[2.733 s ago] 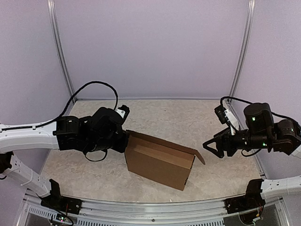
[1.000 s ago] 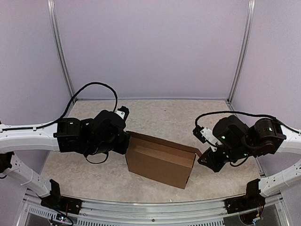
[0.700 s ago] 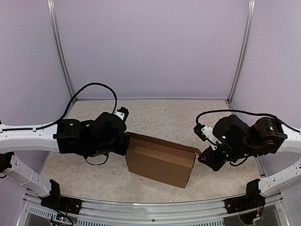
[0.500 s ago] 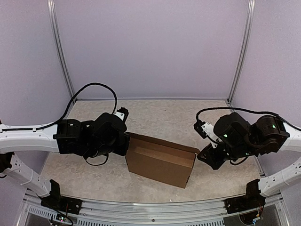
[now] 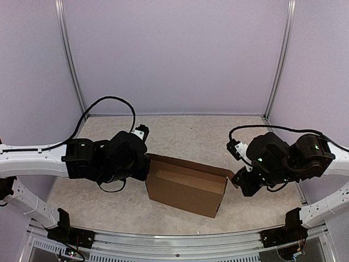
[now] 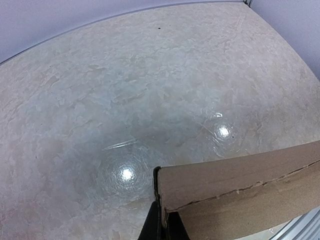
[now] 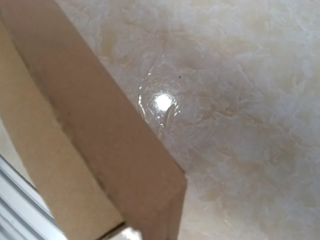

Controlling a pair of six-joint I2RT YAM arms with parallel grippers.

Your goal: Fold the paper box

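Note:
The paper box (image 5: 185, 191) is a plain brown cardboard shell standing on the table between my two arms. My left gripper (image 5: 147, 164) is at its left end. In the left wrist view its dark fingers (image 6: 151, 227) are shut on the upright edge of a cardboard panel (image 6: 240, 185). My right gripper (image 5: 238, 180) is at the box's right end, against the small side flap (image 5: 233, 178). In the right wrist view the brown flap (image 7: 100, 135) fills the left half and runs down to where the jaws sit. The fingers themselves are hidden there.
The marbled beige tabletop (image 5: 191, 134) lies behind the box. Purple walls with metal corner posts (image 5: 71, 60) close in the back and sides. A metal rail (image 5: 174, 240) runs along the near edge, close in front of the box.
My right gripper has closed at the box's right flap, and that arm has shifted slightly. The left gripper and the box have stayed in place.

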